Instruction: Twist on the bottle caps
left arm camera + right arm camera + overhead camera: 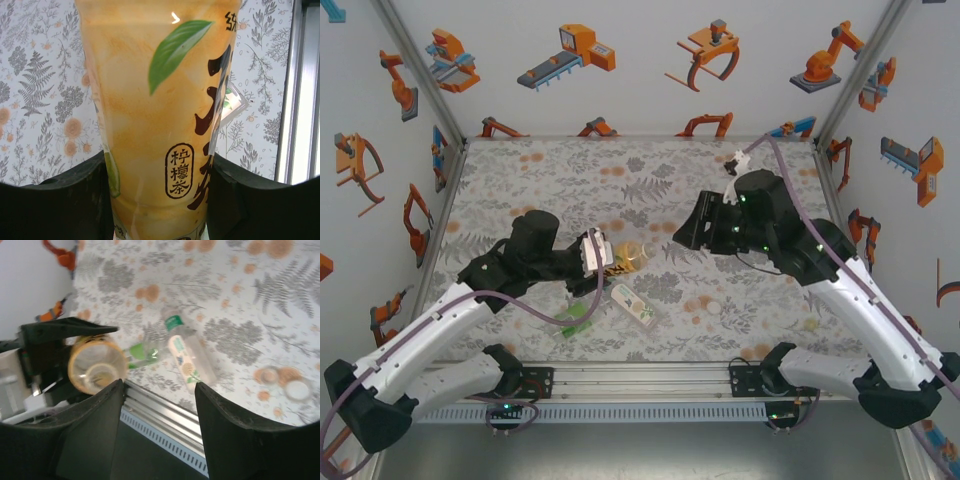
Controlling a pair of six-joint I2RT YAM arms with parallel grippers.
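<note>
My left gripper (607,257) is shut on the amber-yellow bottle (632,256), holding it off the table with its open mouth toward the right arm. In the left wrist view the bottle (160,125) is pinched between both fingers (60,200). My right gripper (681,237) hovers just right of the bottle's mouth, open and holding nothing. From the right wrist the gripper (159,390) looks at the amber bottle's uncapped mouth (96,367). A white bottle cap (713,310) (297,389) lies on the mat, and a yellowish cap (810,323) lies further right.
The white-labelled bottle (636,306) (187,360) and the green-labelled bottle (582,318) (142,354) lie on their sides near the front edge, below the held bottle. A metal rail (640,378) runs along the table's near edge. Walls close off three sides.
</note>
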